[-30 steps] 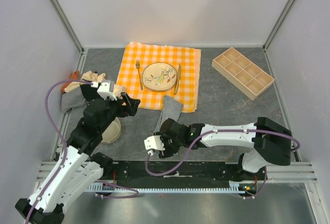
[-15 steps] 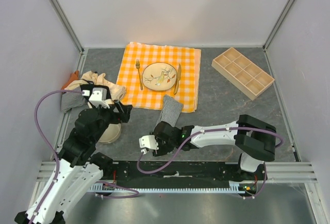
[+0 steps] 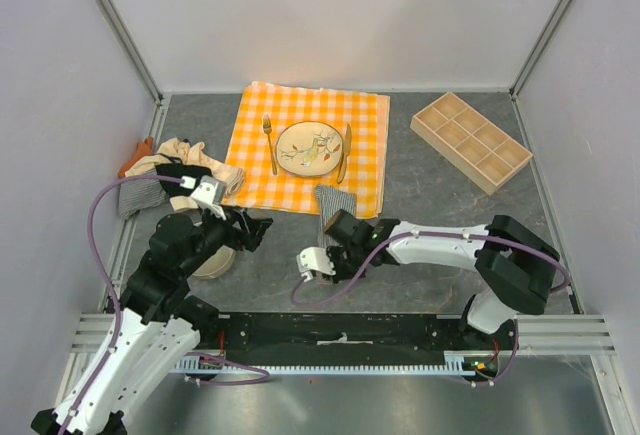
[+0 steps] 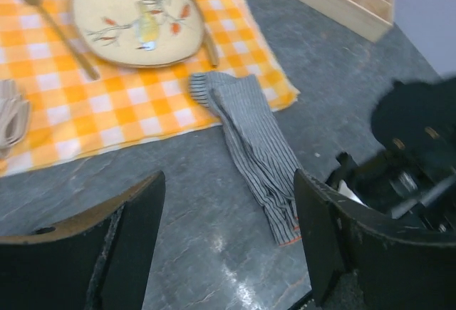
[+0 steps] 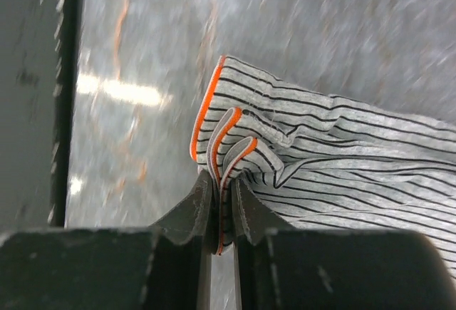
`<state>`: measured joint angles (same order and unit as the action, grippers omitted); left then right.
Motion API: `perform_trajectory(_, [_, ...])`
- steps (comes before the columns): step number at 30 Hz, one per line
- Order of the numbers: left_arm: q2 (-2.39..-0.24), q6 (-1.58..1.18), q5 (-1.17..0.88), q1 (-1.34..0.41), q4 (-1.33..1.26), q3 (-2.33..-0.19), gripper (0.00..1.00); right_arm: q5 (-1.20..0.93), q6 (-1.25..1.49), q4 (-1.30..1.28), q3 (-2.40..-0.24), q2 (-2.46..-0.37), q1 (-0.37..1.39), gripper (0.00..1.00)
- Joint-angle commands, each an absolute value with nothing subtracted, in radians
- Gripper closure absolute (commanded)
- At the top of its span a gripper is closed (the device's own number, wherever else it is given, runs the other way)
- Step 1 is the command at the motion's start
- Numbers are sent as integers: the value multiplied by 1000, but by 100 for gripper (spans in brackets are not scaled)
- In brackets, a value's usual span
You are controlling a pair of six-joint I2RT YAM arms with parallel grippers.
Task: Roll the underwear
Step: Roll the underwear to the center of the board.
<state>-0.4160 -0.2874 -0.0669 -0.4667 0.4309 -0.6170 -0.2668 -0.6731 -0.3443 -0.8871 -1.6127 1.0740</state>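
The striped underwear (image 4: 253,142) is thin, limp and light. I expect it to bunch and slide on the tabletop (image 3: 430,215) rather than hold a shape, so the hem is the place to grip. It lies stretched out, its far end lapping the checked cloth (image 3: 300,180) corner and its near end at my right gripper (image 5: 218,194), which is pinched on the folded orange-edged hem. My left gripper (image 3: 252,227) hovers spread wide above, grasping nothing.

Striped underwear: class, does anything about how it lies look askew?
The striped underwear lies slantwise. Its far end overlaps the edge of the checked tablecloth, and its orange-trimmed near end is bunched in the shut jaws of the right gripper.
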Motion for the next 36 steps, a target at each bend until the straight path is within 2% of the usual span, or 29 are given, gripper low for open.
perform_trajectory(1, [-465,-206,-397,-466,275,-595,24,-500,-892,-742,-910,-1588,939,87])
perform_trajectory(2, [-469,-201,-441,-468,256,-591,28,-540,-926,-826,-926,-1594,913,87])
perform_trajectory(6, [-462,-187,-603,-492,164,-548,31,-647,-1099,-1015,-966,-1650,781,87])
perform_trajectory(10, [-475,-141,-582,-570,155,-560,31,-739,-1215,-1164,-1028,-1797,689,87])
perform_trajectory(14, [-572,-54,-430,-820,166,-618,30,-811,-1336,-1352,-1139,-1960,611,87])
perform_trajectory(17, [-687,60,-174,-1036,190,-664,28,-859,-1396,-1429,-1190,-2035,566,87])
perform_trajectory(19, [-748,112,-125,-1116,175,-667,27,-874,-1393,-1434,-1203,-2052,548,87])
perform_trajectory(27, [-920,236,-78,-1261,-76,-568,26,-877,-1332,-1405,-1230,-2089,511,86])
perform_trajectory(36, [-1363,367,26,-1358,-316,-621,22,-868,-1270,-1348,-1227,-2083,511,85])
